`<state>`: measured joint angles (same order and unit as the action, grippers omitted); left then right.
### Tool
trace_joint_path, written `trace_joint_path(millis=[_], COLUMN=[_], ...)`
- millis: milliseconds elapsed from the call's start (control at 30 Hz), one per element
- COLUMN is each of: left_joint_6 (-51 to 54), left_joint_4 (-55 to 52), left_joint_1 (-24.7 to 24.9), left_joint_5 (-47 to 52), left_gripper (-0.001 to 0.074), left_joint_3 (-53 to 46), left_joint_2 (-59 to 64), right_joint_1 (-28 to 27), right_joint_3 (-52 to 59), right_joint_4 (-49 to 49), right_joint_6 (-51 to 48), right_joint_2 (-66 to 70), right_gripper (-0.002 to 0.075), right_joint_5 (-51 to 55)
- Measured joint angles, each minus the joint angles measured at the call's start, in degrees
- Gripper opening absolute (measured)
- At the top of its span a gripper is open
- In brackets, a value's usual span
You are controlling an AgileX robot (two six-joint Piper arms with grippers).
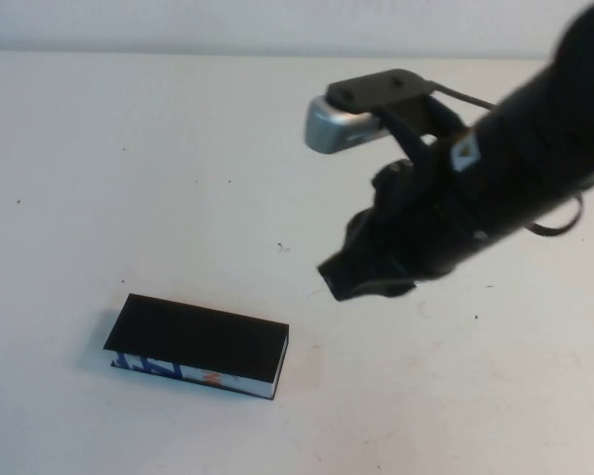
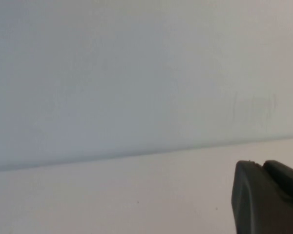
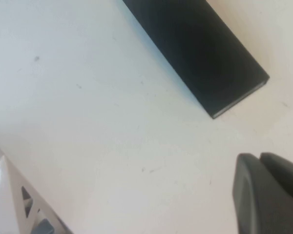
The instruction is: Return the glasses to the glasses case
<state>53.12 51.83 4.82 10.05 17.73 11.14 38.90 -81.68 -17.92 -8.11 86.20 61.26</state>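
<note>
Plainly, the shut glasses case (image 1: 200,345) lay on the table (image 1: 129,178), left of the right gripper (image 1: 348,279). That gripper hovered closed, empty. Left gripper (image 2: 266,195): state unclear.

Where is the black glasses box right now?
In the high view, the glasses case lies closed on the table's near left part, with the right gripper hanging above the table to its right.

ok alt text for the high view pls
A closed black glasses case lies flat on a white table, with the right arm's shut gripper hovering to its right, clear of it. No glasses or left arm show.
</note>
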Motion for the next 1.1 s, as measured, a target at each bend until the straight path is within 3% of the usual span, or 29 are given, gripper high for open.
trace_joint_path(millis=[233, 400, 600, 800, 1100], left_joint_6=[0.00, 0.00, 0.00, 0.00, 0.00], left_joint_4=[0.39, 1.72, 5.55, 6.23, 6.23], left_joint_1=[0.09, 0.09, 0.09, 0.09, 0.09], left_joint_5=[-1.64, -8.16, -11.54, -11.54, -11.16], left_gripper=[-0.0003, -0.0003, -0.0003, -0.0003, -0.0003], left_joint_3=[-9.45, -16.60, -19.23, -19.23, -19.23], left_joint_2=[-1.22, -1.22, -1.22, -1.22, -1.22], right_joint_1=[0.00, 0.00, 0.00, 0.00, 0.00], right_joint_3=[18.60, 30.25, 41.96, 50.64, 55.77], right_joint_4=[0.00, 0.00, 0.00, -0.92, -1.88], right_joint_6=[1.09, 1.22, 1.26, 1.26, 1.26], right_joint_2=[-18.70, -30.53, -41.99, -50.38, -51.59], right_gripper=[-0.0011, -0.0011, -0.0011, -0.0011, -0.0011], right_joint_5=[-7.34, -13.00, -21.40, -28.96, -29.71])
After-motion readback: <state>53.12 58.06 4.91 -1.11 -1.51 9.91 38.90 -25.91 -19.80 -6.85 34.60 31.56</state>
